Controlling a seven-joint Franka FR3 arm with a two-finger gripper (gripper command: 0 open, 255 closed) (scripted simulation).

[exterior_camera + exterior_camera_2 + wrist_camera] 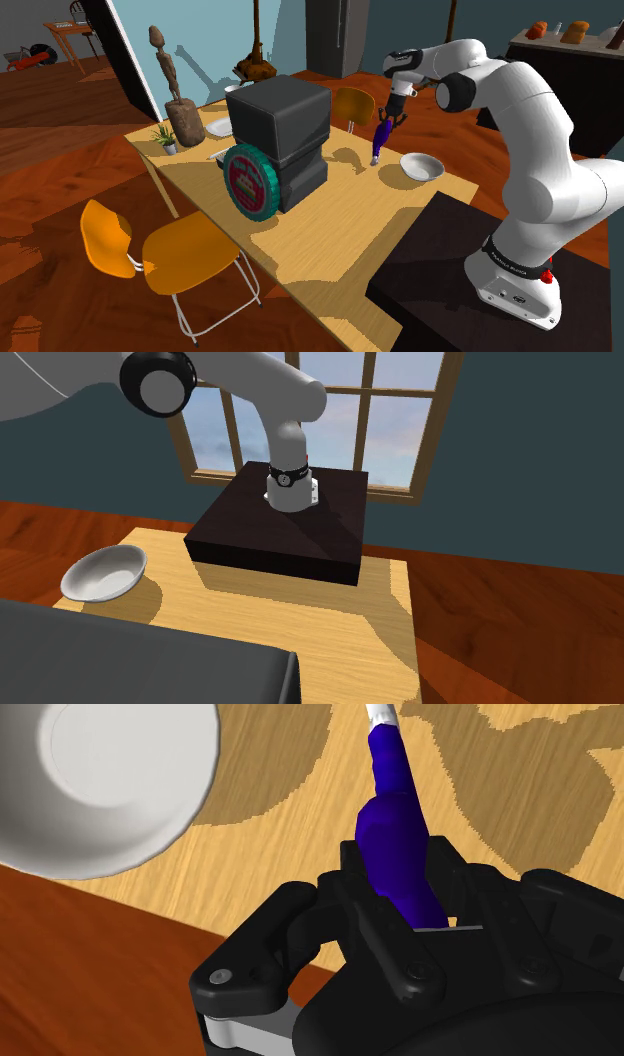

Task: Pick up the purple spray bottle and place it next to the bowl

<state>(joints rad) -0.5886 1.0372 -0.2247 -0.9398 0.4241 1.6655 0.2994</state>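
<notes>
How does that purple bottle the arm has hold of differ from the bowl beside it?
The spray bottle is deep purple; the bowl is plain white. The spray bottle is slim and long, the bowl wide, shallow and open upward. The spray bottle is clasped in the tool, while the bowl sits free on the table. Both are at the same end of the table.

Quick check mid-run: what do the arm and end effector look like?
The arm is glossy white with rounded links and dark joint caps; a black band with small lettering rings its lowest link, a red spot beside it. The end effector is all black and blocky, with small screw heads and a pale grey strip on its body.
</notes>
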